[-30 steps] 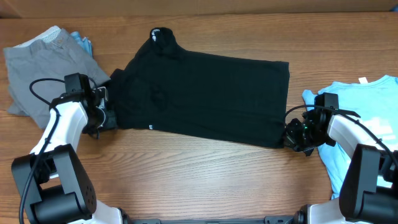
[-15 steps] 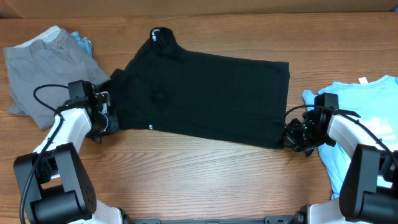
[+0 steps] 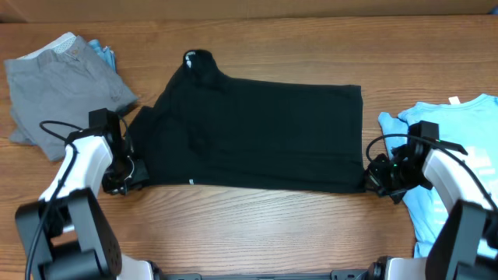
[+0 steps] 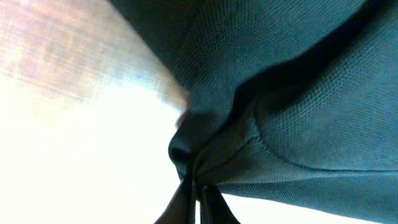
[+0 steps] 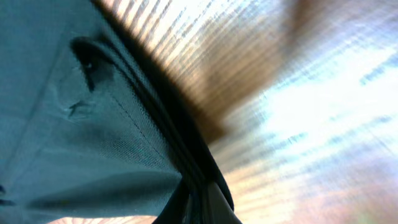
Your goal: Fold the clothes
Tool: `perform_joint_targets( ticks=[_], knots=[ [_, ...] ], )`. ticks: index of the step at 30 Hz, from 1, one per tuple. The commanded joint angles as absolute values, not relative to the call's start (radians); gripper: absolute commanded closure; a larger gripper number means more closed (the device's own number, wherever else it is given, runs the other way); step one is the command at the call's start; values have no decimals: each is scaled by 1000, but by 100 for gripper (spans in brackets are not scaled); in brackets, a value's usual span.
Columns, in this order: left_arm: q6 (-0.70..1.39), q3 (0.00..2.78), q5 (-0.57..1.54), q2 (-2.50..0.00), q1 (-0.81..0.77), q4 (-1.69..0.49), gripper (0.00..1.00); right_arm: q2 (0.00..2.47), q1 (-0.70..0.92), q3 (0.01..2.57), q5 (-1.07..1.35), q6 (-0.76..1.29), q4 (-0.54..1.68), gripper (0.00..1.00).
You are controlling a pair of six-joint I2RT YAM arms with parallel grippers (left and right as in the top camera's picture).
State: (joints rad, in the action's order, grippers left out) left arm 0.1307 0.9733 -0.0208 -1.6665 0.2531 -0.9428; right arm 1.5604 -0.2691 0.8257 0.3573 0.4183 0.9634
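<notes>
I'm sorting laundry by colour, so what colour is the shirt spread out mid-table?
The shirt is black; the overhead view shows it best.

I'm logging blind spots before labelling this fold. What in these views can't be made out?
- Overhead: light blue shirt, cut off by the right edge, partly behind the right arm.
- Overhead: blue cloth, mostly hidden behind the grey garment.
- Wrist views: table washed out by glare; only bunched black shirt shows clearly.

No legible text; white marks on black shirt too small to read.
</notes>
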Motion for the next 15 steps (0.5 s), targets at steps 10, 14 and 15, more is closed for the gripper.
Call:
perform_joint_targets(
  ticks=[10, 14, 15],
  knots=[
    [252, 1004, -153, -1473, 272, -1173, 96, 1433, -284, 839, 232, 428, 1108, 96],
    [271, 1003, -167, -1473, 273, -1220, 96, 1433, -284, 839, 226, 447, 1135, 96],
    [271, 1003, -167, -1473, 273, -1225, 96, 1433, -284, 839, 224, 447, 1135, 96]
  ],
)
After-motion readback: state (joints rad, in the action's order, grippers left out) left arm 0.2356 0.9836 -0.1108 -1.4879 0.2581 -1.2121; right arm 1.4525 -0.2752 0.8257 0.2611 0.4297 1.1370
